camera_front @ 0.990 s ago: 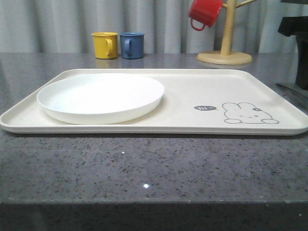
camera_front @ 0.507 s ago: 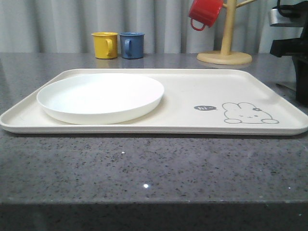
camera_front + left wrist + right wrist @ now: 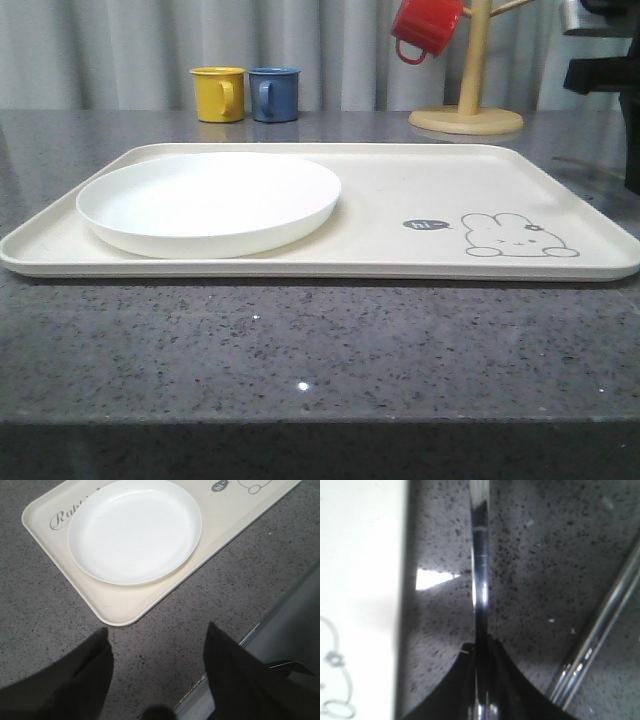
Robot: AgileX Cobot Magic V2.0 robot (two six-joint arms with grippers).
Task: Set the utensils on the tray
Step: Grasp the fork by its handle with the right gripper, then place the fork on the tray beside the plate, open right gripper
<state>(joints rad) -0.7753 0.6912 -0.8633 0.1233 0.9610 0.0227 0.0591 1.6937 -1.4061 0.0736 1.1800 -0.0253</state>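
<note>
right end effector (image 3: 481, 700) clamped on thin utensil handle (image 3: 481, 580), probably | chopsticks (image 3: 600, 630) beside | tray (image 3: 360, 580) near

Lots cropped or blurred, utensil ends unreadable.

Right arm (image 3: 608, 60) is cut by the front view's right edge, just a dark block and a finger in frame. In the right wrist view the right gripper (image 3: 482, 680) pinches a thin shiny utensil handle (image 3: 480, 580) whose far end runs off the edge (fork or spoon, can't tell), all of it soft-focus. The chopsticks (image 3: 595, 640) beside it are cropped at both ends. The tray (image 3: 360, 580) shows there as a blurred slab with a partial rabbit outline. Left gripper (image 3: 157, 645) is two dark blurry fingers, bases cut off. The tray lettering (image 3: 70, 515) is partly covered by the white plate (image 3: 135, 530).
</note>
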